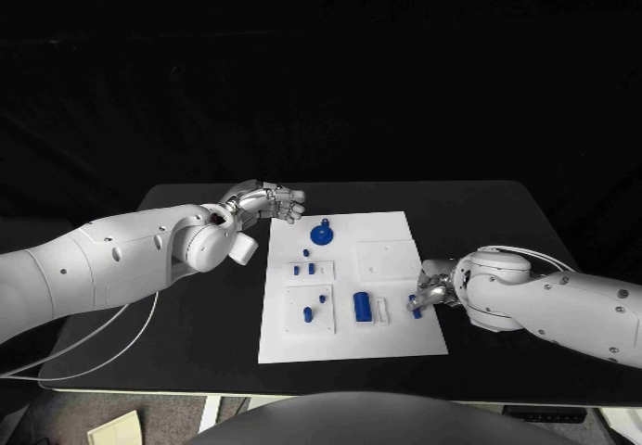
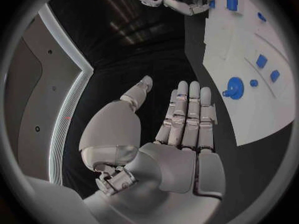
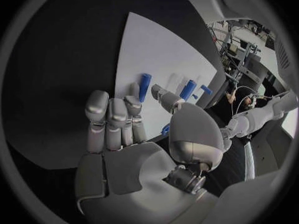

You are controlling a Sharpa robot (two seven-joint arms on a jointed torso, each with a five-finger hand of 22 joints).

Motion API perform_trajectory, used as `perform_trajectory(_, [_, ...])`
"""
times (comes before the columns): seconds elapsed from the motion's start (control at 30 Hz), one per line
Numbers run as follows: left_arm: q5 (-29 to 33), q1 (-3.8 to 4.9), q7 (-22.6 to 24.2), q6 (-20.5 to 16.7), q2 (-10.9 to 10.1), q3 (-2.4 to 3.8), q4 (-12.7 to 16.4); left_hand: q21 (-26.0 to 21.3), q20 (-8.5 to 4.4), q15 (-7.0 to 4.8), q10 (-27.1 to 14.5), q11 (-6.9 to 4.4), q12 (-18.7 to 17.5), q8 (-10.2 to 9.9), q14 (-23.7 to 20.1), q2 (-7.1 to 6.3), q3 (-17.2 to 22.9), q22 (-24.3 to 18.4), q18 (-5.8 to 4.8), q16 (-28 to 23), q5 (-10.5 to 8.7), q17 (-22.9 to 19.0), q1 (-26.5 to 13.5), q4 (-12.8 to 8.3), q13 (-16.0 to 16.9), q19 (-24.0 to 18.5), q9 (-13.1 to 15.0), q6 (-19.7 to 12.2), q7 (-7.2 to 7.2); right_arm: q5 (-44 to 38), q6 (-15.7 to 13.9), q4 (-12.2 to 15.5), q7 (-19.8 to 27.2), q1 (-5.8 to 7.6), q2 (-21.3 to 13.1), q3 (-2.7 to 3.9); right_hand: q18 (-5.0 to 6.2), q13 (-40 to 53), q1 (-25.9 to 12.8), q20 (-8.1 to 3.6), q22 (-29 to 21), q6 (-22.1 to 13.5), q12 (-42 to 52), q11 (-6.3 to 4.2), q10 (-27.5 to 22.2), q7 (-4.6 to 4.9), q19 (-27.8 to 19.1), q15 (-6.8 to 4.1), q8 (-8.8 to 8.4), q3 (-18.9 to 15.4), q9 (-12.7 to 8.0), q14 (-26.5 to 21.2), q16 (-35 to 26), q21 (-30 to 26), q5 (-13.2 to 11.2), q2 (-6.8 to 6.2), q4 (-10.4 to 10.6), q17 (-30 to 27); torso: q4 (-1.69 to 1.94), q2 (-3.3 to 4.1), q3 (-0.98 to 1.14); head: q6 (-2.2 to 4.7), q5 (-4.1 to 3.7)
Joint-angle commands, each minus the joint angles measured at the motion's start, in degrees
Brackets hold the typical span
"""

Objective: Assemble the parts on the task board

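Observation:
The white task board [image 1: 388,260] lies in the middle of the black table. Blue parts sit on it: a round knobbed part [image 1: 323,234] [image 2: 234,88] near its far end, two small pieces [image 1: 302,271], and a long cylinder [image 1: 361,306] [image 3: 144,86] near its front. My left hand [image 1: 263,201] [image 2: 187,129] hovers at the board's far left corner, fingers straight and holding nothing. My right hand [image 1: 435,286] [image 3: 118,129] is at the board's right edge, fingers curled over it. A small blue piece [image 1: 417,310] [image 3: 165,129] lies beside its thumb, not pinched.
Two more blue pieces [image 1: 315,308] stand on a raised white block at the board's front left. A bare square block [image 1: 388,258] sits at the board's right middle. Black table [image 1: 481,213] surrounds the board, and a cable [image 1: 94,343] hangs off the left arm.

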Motion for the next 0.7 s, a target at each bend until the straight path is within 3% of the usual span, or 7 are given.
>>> perform_trajectory(0.03, [0.35, 0.05, 0.39, 0.77, 0.04, 0.05, 0.19, -0.25, 0.45, 0.30, -0.21, -0.06, 0.19, 0.12, 0.19, 0.59, -0.17, 0.06, 0.58, -0.27, -0.07, 0.07, 0.06, -0.18, -0.10, 0.09, -0.09, -0.26, -0.12, -6.11, 0.63, -0.32, -0.77, -1.31, 0.76, -0.44, 4.24, 0.09, -0.03, -0.04, -0.02, -0.35, -0.33, -0.02, 0.25, 0.16, -0.13, -0.14, -0.34, -0.09, -6.70, 0.12, -0.26, -0.10, -0.07, -0.49, 0.33, 0.06, 0.01, 0.00, 0.04, -0.09, 0.02])
perform_trajectory(0.13, [0.35, 0.05, 0.38, 0.82, 0.07, 0.05, 0.22, -0.25, 0.45, 0.30, -0.21, -0.06, 0.19, 0.12, 0.20, 0.59, -0.17, 0.07, 0.58, -0.28, -0.07, 0.08, 0.05, -0.18, -0.10, 0.09, -0.10, -0.26, -0.12, -9.34, -0.03, -0.62, -1.04, -1.99, 1.42, -0.45, 4.24, 0.09, 0.01, -0.03, -0.01, -0.34, -0.33, -0.02, 0.26, 0.15, -0.13, -0.14, -0.33, -0.06, -6.69, 0.13, -0.25, -0.09, -0.07, -0.48, 0.34, 0.06, -0.01, 0.00, 0.00, -0.12, -0.06])
perform_trajectory(0.3, [0.35, 0.05, 0.36, 0.81, -0.02, 0.05, 0.33, -0.26, 0.45, 0.30, -0.21, -0.06, 0.19, 0.12, 0.20, 0.60, -0.17, 0.08, 0.58, -0.29, -0.07, 0.09, 0.04, -0.16, -0.10, 0.09, -0.10, -0.26, -0.12, -14.13, 1.26, -0.60, -1.61, -2.85, 2.30, -0.52, 4.24, 0.11, 0.69, 0.02, 0.00, -0.28, -0.36, -0.07, 0.34, 0.11, -0.10, -0.17, -0.32, 0.43, -6.62, 0.19, -0.27, -0.01, -0.07, -0.20, 0.18, 0.10, 0.05, 0.02, 0.00, -0.21, 0.04])
perform_trajectory(0.7, [0.35, 0.06, 0.32, 0.82, -0.07, 0.05, 0.33, -0.28, 0.45, 0.29, -0.21, -0.06, 0.19, 0.12, 0.21, 0.60, -0.17, 0.10, 0.58, -0.32, -0.06, 0.12, 0.06, -0.17, -0.11, 0.10, -0.10, -0.27, -0.12, -16.78, 2.10, -0.22, -1.97, -3.69, 2.91, -0.73, 4.24, 0.13, 2.95, 0.23, 0.09, -0.46, -0.61, 0.03, 0.31, 0.20, -0.35, -0.07, -0.49, 1.80, -6.53, 0.17, -0.41, 0.10, -0.07, -0.03, -1.45, 0.17, 0.02, -0.05, -0.02, -0.45, 0.01])
